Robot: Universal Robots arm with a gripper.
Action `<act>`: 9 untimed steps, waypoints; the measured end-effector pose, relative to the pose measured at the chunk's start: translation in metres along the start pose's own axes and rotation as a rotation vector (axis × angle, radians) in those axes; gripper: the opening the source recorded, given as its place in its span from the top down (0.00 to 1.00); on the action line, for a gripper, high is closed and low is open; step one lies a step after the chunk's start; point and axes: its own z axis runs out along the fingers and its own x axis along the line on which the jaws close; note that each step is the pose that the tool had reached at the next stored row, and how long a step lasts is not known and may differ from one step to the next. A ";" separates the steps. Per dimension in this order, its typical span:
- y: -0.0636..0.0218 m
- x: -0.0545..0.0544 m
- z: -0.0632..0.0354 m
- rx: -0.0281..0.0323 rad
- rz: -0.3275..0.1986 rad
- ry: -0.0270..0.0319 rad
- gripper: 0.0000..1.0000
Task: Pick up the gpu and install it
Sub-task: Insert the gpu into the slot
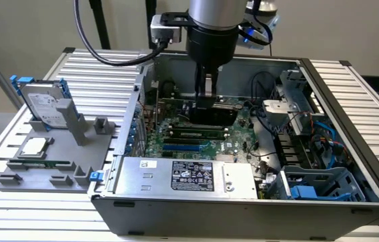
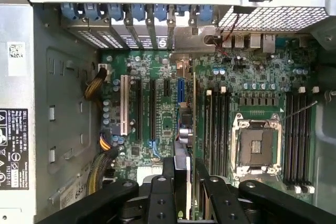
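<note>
My gripper (image 1: 206,102) reaches down into the open computer case (image 1: 351,85) and is shut on the gpu (image 1: 217,117). The gpu is a thin black card held upright on its edge over the green motherboard (image 1: 189,143). In the wrist view the gpu (image 2: 182,174) shows edge-on between my two black fingers (image 2: 167,182), running toward the rear bracket openings. It stands in line with the expansion slots (image 2: 152,109), beside the memory slots. I cannot tell whether its lower edge is in a slot.
A grey fixture tray (image 1: 14,180) at the exterior view's left holds a hard drive with blue rails (image 1: 43,103), a processor chip (image 1: 35,147) and a memory stick (image 1: 42,164). The power supply (image 1: 184,176), drive cage (image 1: 317,184), cables (image 2: 97,85) and CPU socket (image 2: 255,148) crowd the case.
</note>
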 end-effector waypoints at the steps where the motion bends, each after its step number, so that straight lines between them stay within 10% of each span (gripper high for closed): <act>1: 0.0006 0.000 0.0019 0.0001 0.000 -0.0005 1.00; 9: 0.0120 0.002 0.0166 0.0039 0.005 -0.0005 1.00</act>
